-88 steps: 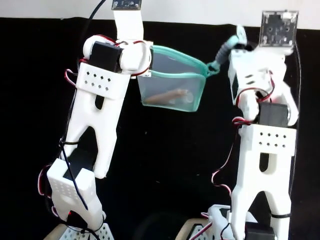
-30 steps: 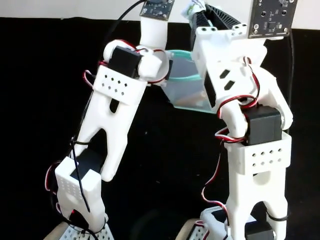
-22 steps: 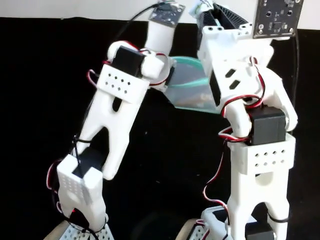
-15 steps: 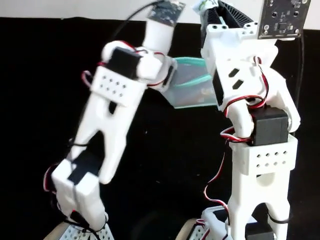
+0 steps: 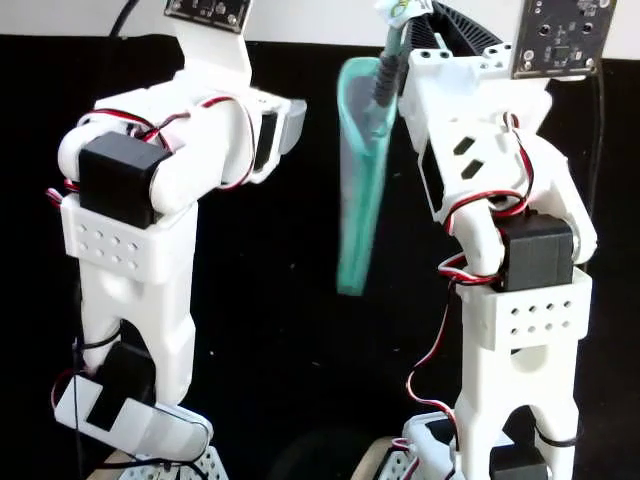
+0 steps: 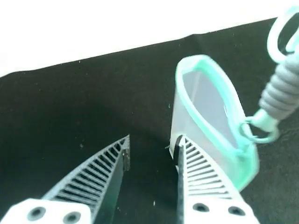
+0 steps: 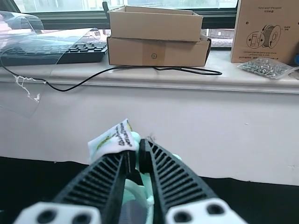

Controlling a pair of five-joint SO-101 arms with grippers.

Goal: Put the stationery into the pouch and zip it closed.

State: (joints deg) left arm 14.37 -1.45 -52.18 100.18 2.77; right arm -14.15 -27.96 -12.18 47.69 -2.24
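The teal-edged clear pouch (image 5: 360, 180) hangs straight down in the air, long and narrow, above the black table (image 5: 280, 330). It dangles by its grey coiled cord (image 5: 383, 85) from my right gripper (image 5: 405, 15), raised at the back. In the right wrist view that gripper (image 7: 138, 147) is shut on the cord end, beside a white label (image 7: 114, 137). My left gripper (image 5: 285, 130) stands open just left of the pouch, holding nothing. From the left wrist, the pouch (image 6: 210, 112) and cord (image 6: 280, 88) lie just past one fingertip of the left gripper (image 6: 149, 149). What the pouch contains cannot be made out.
Both white arms stand tall over the black cloth, the left one folded back on its side. Behind the table runs a white wall and a sill with cardboard boxes (image 7: 156, 39), a keyboard (image 7: 56, 49) and a black cable.
The left gripper let go of the pouch and that arm drew back to the left. The pouch, held level between both arms before, swung down and now hangs from the right gripper alone.
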